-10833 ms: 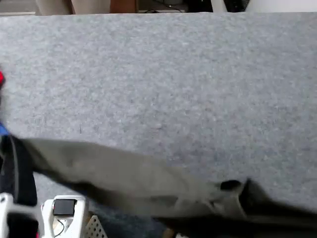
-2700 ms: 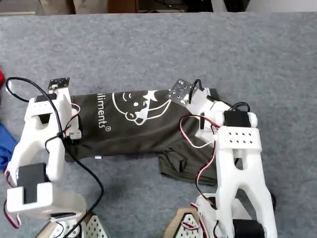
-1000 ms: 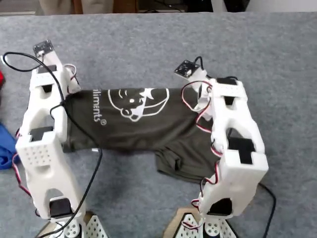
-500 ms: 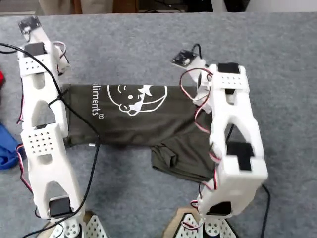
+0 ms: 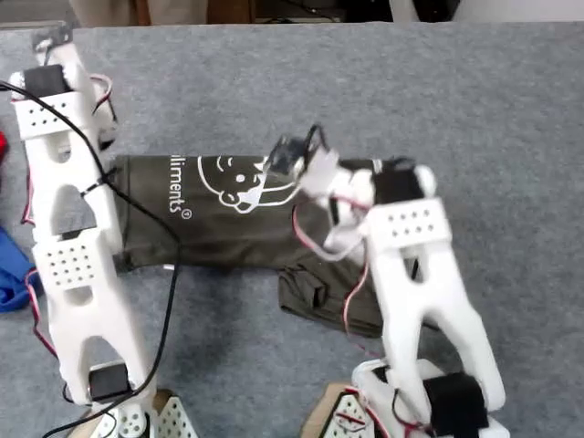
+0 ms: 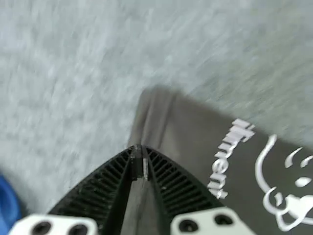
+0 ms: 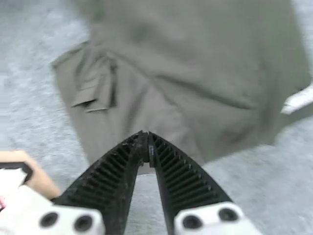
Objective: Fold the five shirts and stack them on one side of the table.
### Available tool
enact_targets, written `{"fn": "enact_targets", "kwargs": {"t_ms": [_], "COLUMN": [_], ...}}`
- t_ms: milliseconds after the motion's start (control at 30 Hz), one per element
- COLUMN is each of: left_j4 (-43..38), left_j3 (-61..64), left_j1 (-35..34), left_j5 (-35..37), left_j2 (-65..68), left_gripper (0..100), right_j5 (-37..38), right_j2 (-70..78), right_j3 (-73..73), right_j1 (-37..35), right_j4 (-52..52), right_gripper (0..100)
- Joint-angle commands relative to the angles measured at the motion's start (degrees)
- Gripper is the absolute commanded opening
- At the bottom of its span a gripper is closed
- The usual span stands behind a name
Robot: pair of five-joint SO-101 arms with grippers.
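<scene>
You are early in the job. One olive shirt (image 5: 219,228) lies on the grey surface (image 5: 456,109), left of its middle and nearer the near edge than the far one. It looks partly folded: a flat band with the white print facing up. A rumpled flap (image 5: 319,292) sticks out untidily on the side toward the near edge, so I judge this first fold unfinished. No stack of folded shirts is visible anywhere.

The left arm's fingers (image 6: 105,183) are pressed together, with their tips at the shirt's left end. You cannot tell from here whether any cloth is pinched between them. The right arm's fingers (image 7: 115,169) are also clenched tip to tip, over the right part of the shirt, by the flap, with nothing visibly caught in them.

At the surface's left edge, a blue cloth (image 5: 11,274) and a scrap of red cloth (image 5: 3,146) are cut off. They may be more shirts, but too little shows to say. The right arm covers the shirt's right end, so how that end lies is hidden.
</scene>
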Motion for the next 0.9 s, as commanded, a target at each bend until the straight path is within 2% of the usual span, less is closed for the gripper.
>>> {"fn": "enact_targets", "kwargs": {"t_ms": [0,133,233,400,467,600,700,867], "left_j4": [0.62,-2.37,-7.38,-22.15,-28.13,-34.99,-37.71,-37.63], "left_j3": [11.52,23.74,35.43,62.68,73.23,89.49,96.44,100.48], "left_j1": [-0.62,-0.62,-1.76,-2.73,-2.81,-2.90,-4.40,-7.12], "left_j5": [-2.37,-3.96,-3.96,-4.04,-4.84,-7.65,-7.65,-7.65], "left_j2": [-9.19,-17.71,-24.48,-36.88,-42.68,-55.43,-62.99,-69.05], "left_gripper": [2,2,2,2,2,2,2,2], "right_j5": [-0.70,-2.29,-3.16,-8.79,-10.46,-11.25,-11.25,-12.40], "right_j2": [-3.03,-3.03,-3.03,-1.01,2.24,9.27,12.26,13.14], "right_j3": [4.62,6.81,7.69,9.71,9.71,9.45,9.63,9.54], "right_j1": [-1.89,-2.33,-5.58,-14.64,-15.34,-14.64,-14.29,-14.29], "right_j4": [-1.23,-1.23,-1.23,-4.22,-6.07,-9.05,-10.11,-10.81], "right_gripper": [0.6,10.4,17.5,15.6,15.6,15.6,13.6,5.5]}}
